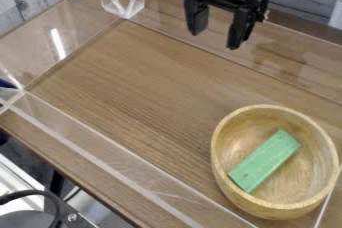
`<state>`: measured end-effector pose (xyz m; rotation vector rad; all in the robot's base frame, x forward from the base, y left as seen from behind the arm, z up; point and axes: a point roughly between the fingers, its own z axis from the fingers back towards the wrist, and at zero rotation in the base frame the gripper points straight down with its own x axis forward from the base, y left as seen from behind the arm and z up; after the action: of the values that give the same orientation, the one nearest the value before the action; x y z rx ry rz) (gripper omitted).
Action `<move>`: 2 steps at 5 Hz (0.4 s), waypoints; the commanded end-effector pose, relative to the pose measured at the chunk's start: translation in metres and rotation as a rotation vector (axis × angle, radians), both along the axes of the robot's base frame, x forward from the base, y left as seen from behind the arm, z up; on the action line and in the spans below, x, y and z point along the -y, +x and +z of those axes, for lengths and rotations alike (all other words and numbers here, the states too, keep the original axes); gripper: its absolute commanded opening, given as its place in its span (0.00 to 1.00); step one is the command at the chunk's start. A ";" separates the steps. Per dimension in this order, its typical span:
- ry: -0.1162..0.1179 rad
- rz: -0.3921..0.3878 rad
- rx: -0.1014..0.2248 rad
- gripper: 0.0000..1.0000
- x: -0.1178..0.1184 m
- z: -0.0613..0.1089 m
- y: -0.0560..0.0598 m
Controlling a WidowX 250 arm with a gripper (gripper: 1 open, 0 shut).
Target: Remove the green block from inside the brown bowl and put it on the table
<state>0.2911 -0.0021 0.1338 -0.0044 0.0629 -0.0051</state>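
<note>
The open pincer (pixel 219 38) hangs empty, with the green block (pixel 265 161) slanting inside the bowl (pixel 275 114) nearer the camera.

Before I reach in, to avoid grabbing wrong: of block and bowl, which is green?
The block, the flat bar lying inside; the bowl around it is light tan.

One bowl (pixel 225 148), one green block (pixel 266 161), one gripper (pixel 221 22)

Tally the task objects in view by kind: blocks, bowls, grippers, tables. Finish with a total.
Blocks: 1, green block
Bowls: 1, tan bowl
Grippers: 1, black gripper
Tables: 1, brown table
Total: 4
</note>
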 end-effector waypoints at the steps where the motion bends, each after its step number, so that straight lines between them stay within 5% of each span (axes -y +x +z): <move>1: -0.004 -0.030 -0.023 1.00 0.010 -0.008 -0.008; 2: -0.013 -0.112 -0.031 1.00 0.032 -0.013 -0.028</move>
<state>0.2583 -0.0352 0.1047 -0.0109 0.1605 -0.1202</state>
